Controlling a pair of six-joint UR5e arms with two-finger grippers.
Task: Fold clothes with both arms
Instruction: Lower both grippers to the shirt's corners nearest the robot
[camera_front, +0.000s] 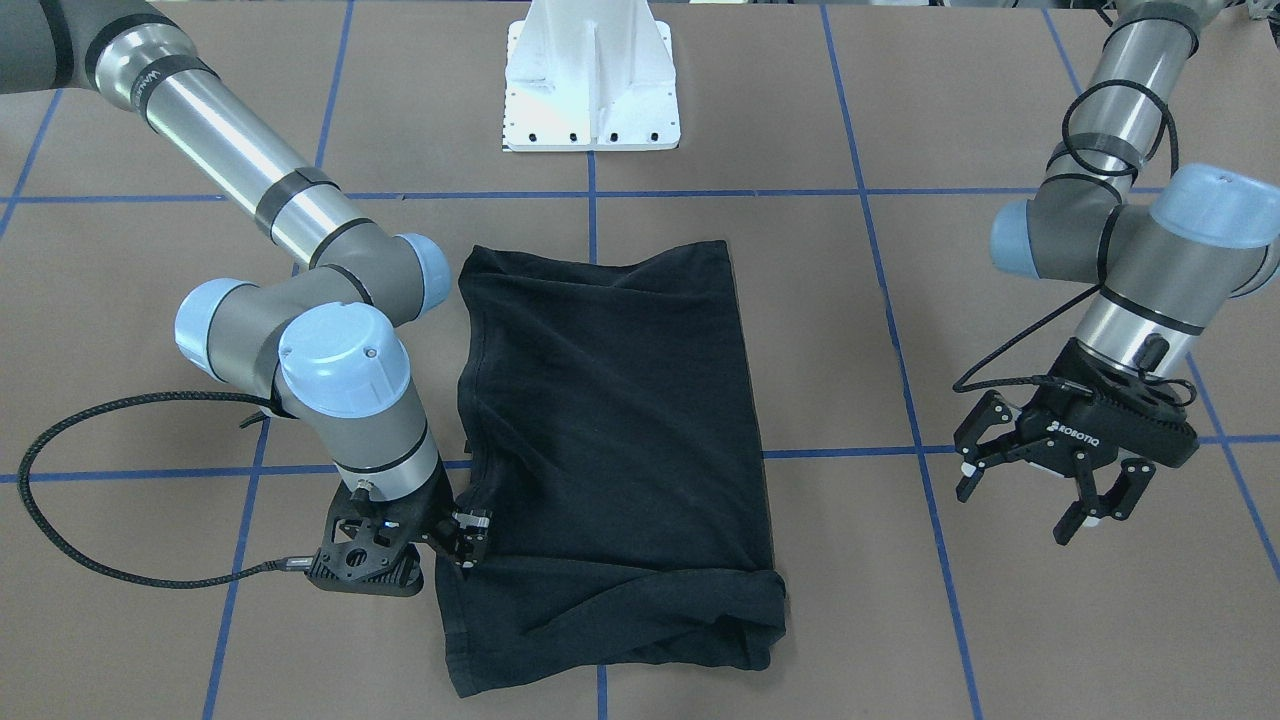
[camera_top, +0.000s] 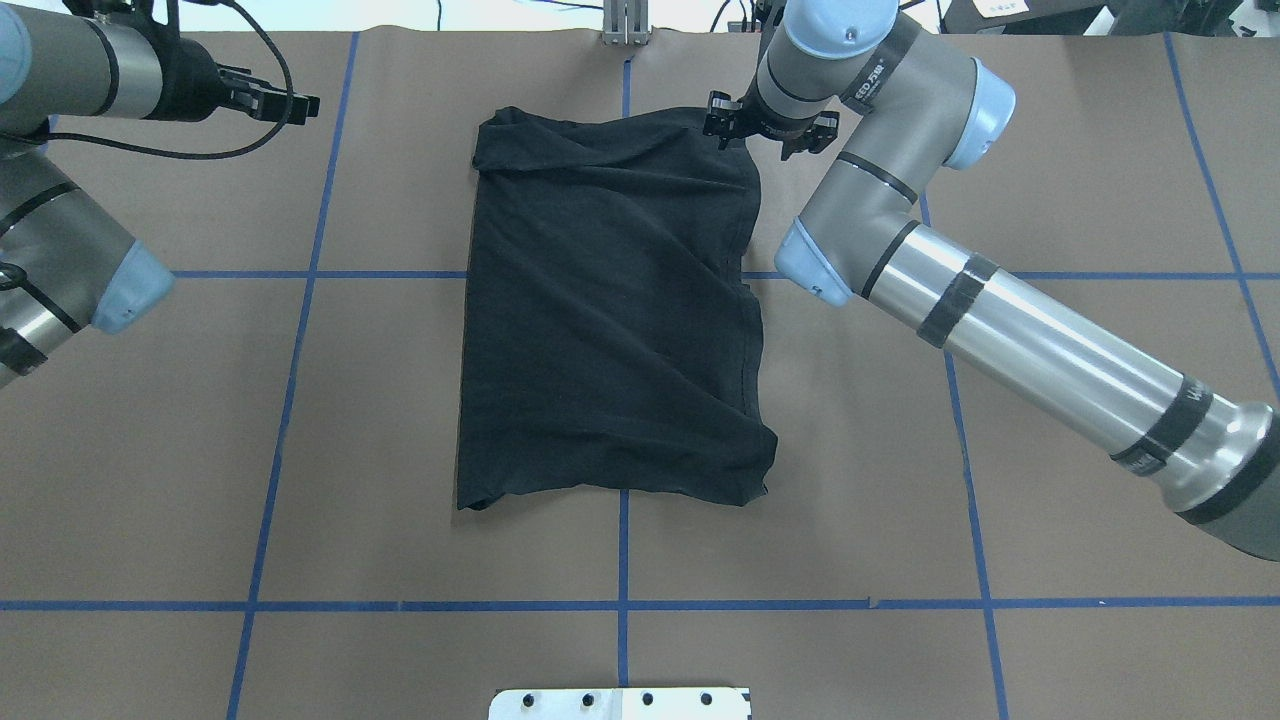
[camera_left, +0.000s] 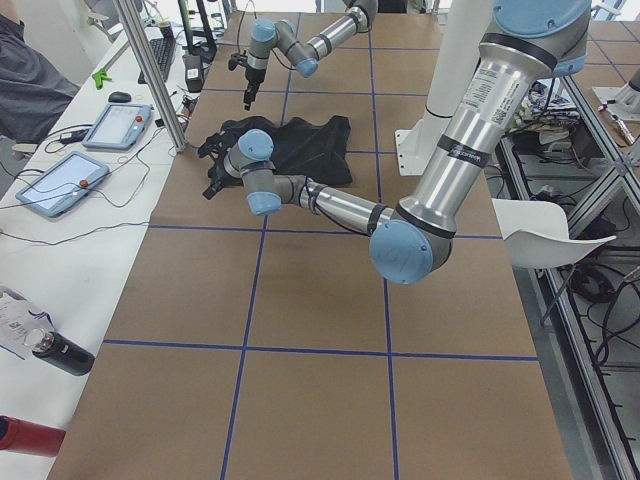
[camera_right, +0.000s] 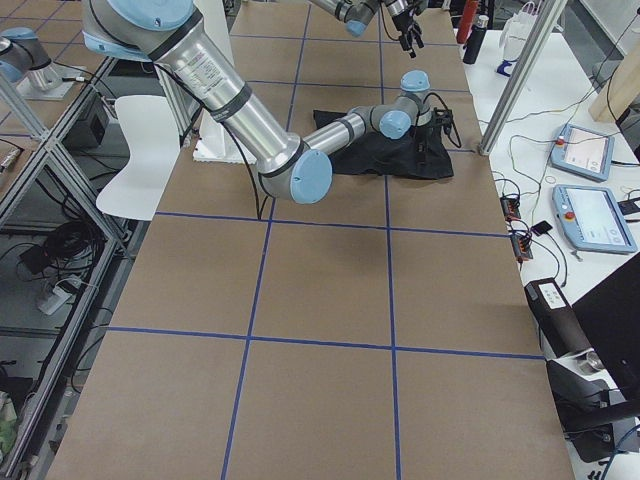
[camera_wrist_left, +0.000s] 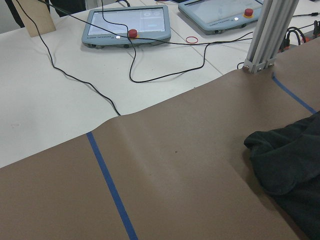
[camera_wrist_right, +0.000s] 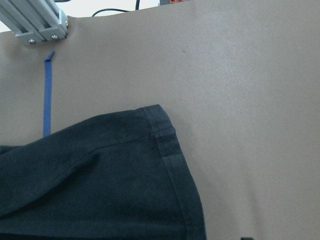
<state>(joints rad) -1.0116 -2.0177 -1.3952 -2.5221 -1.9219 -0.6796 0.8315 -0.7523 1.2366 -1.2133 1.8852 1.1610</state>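
Nearest the front cam: black T-shirt (camera_front: 610, 430), lying on table (camera_front: 850, 330), folded to a rough rectangle w/ plain black side up. Wrinkles run across it & a rolled fold sits along the edge far from robot. Shirt is mid-table, over the blue tape lines (camera_front: 860, 452). Right pincer (camera_top: 768, 130) is above shirt's far corner on robot's right side; jaws look spread wide, fingertips well clear of the cloth, no cloth seen clamped. Right wrist cam shows a hemmed corner flat on the table. Left pincer (camera_front: 1020, 505) hangs above table on robot's left, well apart from shirt, jaws wide, holding nothing. White pedestal (camera_front: 592, 90) stands at robot's side of table. Two tablets (camera_wrist_left: 127, 25) w/ cables lie on white bench (camera_wrist_left: 50, 100) beyond table edge.
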